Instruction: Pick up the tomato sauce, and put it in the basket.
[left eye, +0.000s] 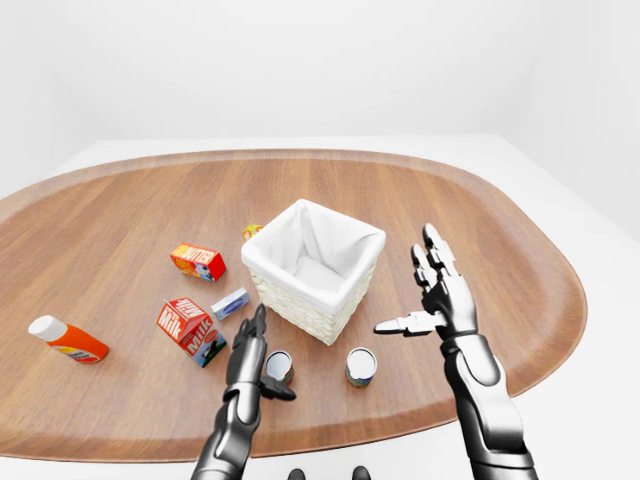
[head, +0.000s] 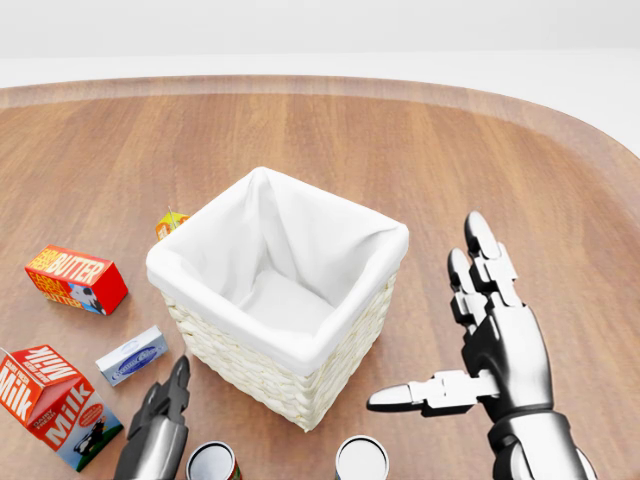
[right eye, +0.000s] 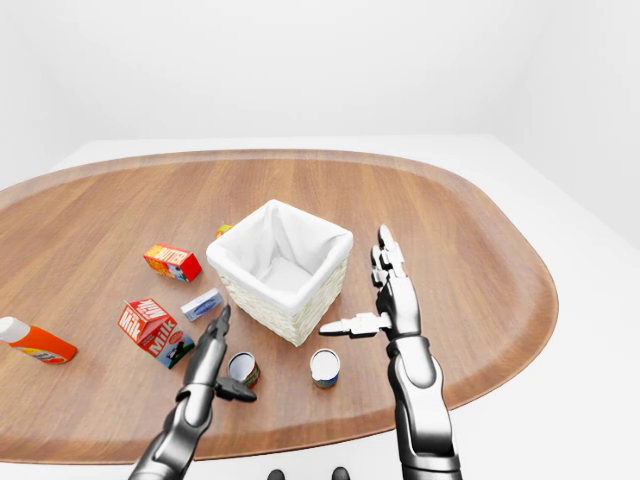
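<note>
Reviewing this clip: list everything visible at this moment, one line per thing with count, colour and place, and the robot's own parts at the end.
Oval wooden table: one, brown, fills the view.
White-lined wicker basket: one, cream, table centre, empty.
Red-labelled tin can: one, below the basket, beside the left hand.
Blue-labelled tin can: one, right of the first can.
Red milk carton: one, left of the basket, standing upright.
Red butter box: one, above the milk carton.
Small pale blue box: one, between carton and basket.
Small yellow-orange box: one, at the basket's upper-left corner, partly hidden.
Orange bottle with white cap: one, far left, standing upright.
Left hand: metallic, fingers open beside the red-labelled can.
Right hand: metallic, open, right of the basket.
</note>
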